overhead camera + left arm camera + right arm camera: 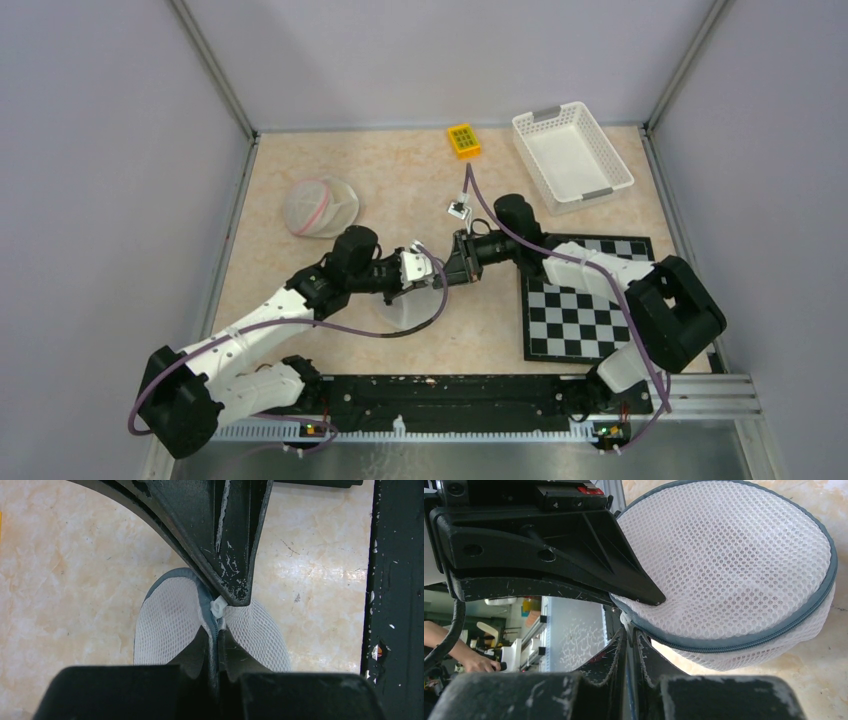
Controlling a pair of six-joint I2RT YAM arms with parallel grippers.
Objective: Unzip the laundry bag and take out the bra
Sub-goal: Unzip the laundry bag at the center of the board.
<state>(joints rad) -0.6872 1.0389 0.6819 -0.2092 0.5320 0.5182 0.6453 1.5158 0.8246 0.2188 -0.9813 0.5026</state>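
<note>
Beige table (330,165); mid-frame, left end effector (215,631) and right end effector (629,635) pinch the seemingly light, floppy laundry bag (724,555) by its zipper (749,640).

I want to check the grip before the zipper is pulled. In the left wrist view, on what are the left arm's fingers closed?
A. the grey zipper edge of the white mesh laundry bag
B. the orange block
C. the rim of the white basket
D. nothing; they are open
A: the left fingers meet on the grey zipper edge of the mesh laundry bag, next to its white zipper pull.
</note>
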